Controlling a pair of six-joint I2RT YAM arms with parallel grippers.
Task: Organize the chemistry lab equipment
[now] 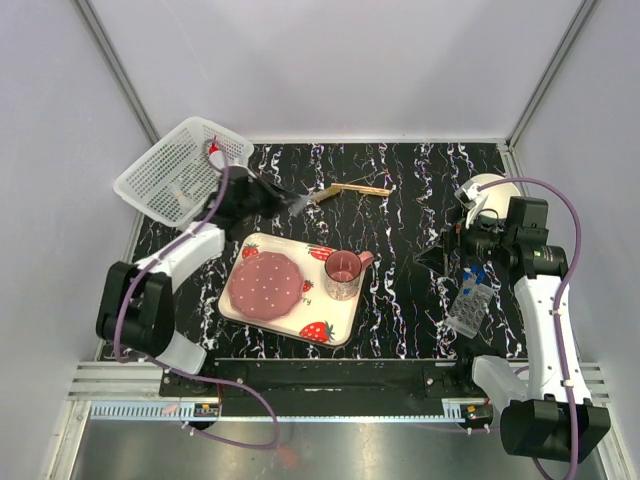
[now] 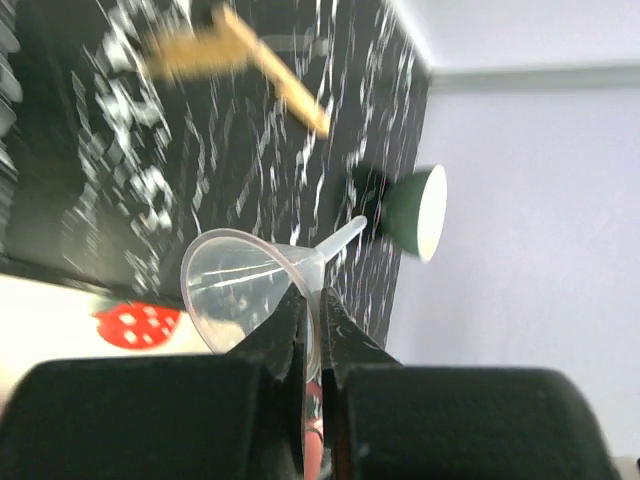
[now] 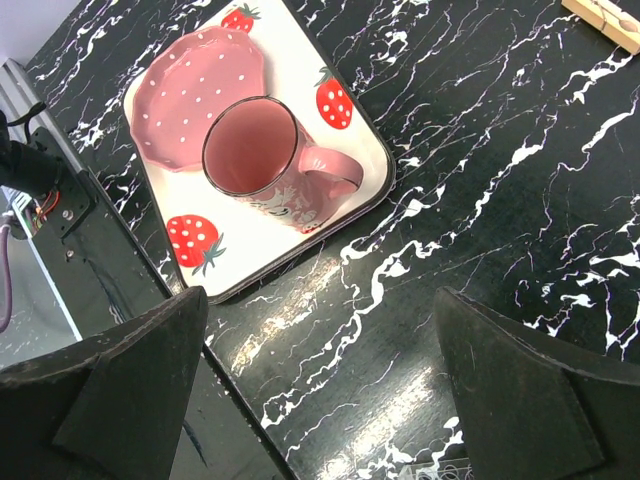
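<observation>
My left gripper (image 1: 268, 198) is shut on the rim of a clear plastic funnel (image 1: 299, 203), held above the table beside the white basket. In the left wrist view the gripper (image 2: 312, 296) pinches the funnel (image 2: 240, 285), spout pointing away. A red-capped bottle (image 1: 214, 152) lies in the basket. The tan wooden tool (image 1: 352, 190) lies on the table behind the tray; it shows blurred in the left wrist view (image 2: 240, 50). The clear rack (image 1: 470, 306) with blue-tipped tubes (image 1: 474, 272) sits under my right arm. My right gripper (image 1: 440, 256) is open and empty above bare table (image 3: 320, 300).
A white mesh basket (image 1: 175, 175) stands tilted at the back left. The strawberry-print tray (image 1: 335, 320) holds a pink plate (image 1: 263, 285) and pink cup (image 1: 342, 274); tray (image 3: 370, 150), plate (image 3: 185, 85) and cup (image 3: 250, 150) show in the right wrist view. A dark green, white-lined cup-like object (image 2: 415, 212) lies at the right.
</observation>
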